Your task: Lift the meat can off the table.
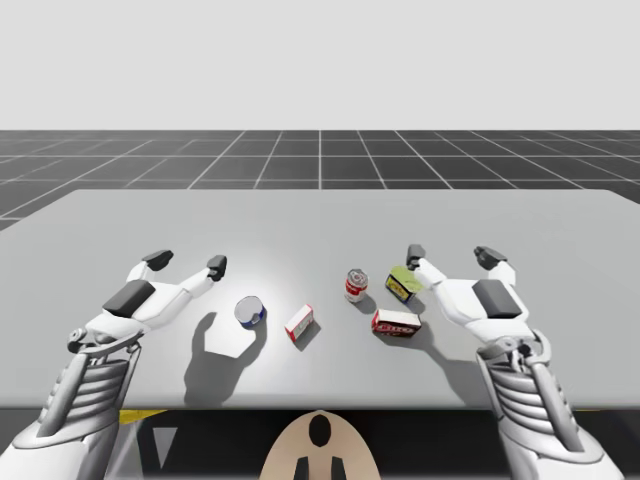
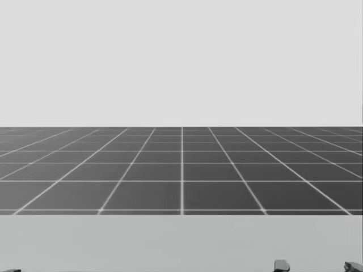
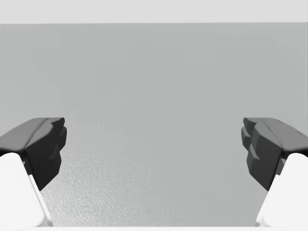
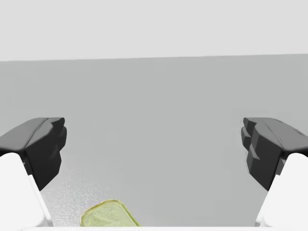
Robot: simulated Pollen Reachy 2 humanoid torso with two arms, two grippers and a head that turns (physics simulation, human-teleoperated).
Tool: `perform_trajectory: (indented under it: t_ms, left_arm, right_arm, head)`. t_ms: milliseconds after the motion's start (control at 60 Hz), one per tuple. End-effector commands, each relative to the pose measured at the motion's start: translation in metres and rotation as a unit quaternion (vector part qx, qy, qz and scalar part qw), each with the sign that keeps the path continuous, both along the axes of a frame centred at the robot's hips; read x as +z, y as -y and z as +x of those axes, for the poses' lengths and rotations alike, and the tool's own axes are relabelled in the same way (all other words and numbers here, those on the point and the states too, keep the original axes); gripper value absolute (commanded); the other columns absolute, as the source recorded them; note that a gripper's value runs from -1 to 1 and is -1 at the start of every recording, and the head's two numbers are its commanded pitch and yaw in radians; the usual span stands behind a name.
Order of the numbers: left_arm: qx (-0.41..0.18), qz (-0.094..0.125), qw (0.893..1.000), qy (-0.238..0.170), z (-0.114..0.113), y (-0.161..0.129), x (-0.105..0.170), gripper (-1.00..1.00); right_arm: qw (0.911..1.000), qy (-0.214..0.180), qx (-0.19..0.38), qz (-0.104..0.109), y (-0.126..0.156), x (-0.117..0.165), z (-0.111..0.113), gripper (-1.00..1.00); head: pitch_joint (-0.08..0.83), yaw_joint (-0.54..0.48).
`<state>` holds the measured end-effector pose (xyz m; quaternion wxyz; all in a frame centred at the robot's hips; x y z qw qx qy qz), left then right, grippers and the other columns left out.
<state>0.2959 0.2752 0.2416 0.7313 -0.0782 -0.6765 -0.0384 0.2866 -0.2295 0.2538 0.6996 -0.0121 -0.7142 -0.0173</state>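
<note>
The meat can (image 1: 401, 285) is a small rounded-rectangular can with a yellow-green top and blue sides, standing on the grey table (image 1: 320, 220) right of centre. My right gripper (image 1: 451, 256) hovers open just right of it, its near fingertip close to the can's far side. In the right wrist view the can's top (image 4: 108, 215) lies low beside one finger, under the open right gripper (image 4: 154, 159). My left gripper (image 1: 187, 263) is open over bare table at the left, and the left gripper (image 3: 154, 159) has nothing between its fingers.
A red-and-white round can (image 1: 357, 285) stands just left of the meat can. A red box (image 1: 396, 324) lies in front of it. A white-and-red box (image 1: 299, 324) and a blue round can (image 1: 251, 312) sit nearer the left arm.
</note>
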Motion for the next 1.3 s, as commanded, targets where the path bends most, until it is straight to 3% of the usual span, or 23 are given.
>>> perform_trajectory:
  t_ms: [17,83,150,517,733,1050,1300]
  left_arm:
    - [-0.001,0.002,1.0,0.001,-0.0002,-0.0001,-0.0001,-1.0]
    - [0.001,0.002,1.0,0.002,-0.0003,-0.0004,-0.0001,-1.0]
    - [0.003,0.004,1.0,0.006,-0.0003,-0.0007,-0.0001,-1.0]
    - [0.006,0.023,1.0,0.021,0.0,-0.0021,-0.0011,-1.0]
    - [0.003,0.025,0.999,0.023,-0.0005,-0.0022,-0.0008,-1.0]
    - [-0.004,0.023,0.999,0.025,-0.0009,-0.0002,-0.0006,-1.0]
    - [-0.005,0.021,0.999,0.024,-0.0008,0.0004,-0.001,-1.0]
  right_arm:
    - [0.9997,0.004,-0.009,0.024,-0.0035,-0.0033,-0.003,-1.0]
    - [0.9995,-0.006,0.02,0.025,-0.0057,-0.0022,-0.0039,-1.0]
    - [0.9996,-0.011,0.027,0.004,-0.0065,-0.003,-0.0042,-1.0]
    - [0.9993,-0.014,0.034,-0.006,-0.0062,-0.0044,-0.0029,-1.0]
    - [0.9993,-0.014,0.034,-0.011,-0.0064,-0.0046,-0.0027,-1.0]
    - [0.9988,-0.016,0.045,-0.014,-0.0072,-0.0046,-0.0037,-1.0]
    - [0.9967,-0.032,0.074,-0.01,-0.0062,-0.0041,-0.004,-1.0]
  head:
    - [0.014,0.0]
    - [0.029,0.0]
    - [0.06,0.0]
    - [0.336,-0.01]
    - [0.479,-0.08]
    - [0.589,-0.3]
    - [0.623,-0.34]
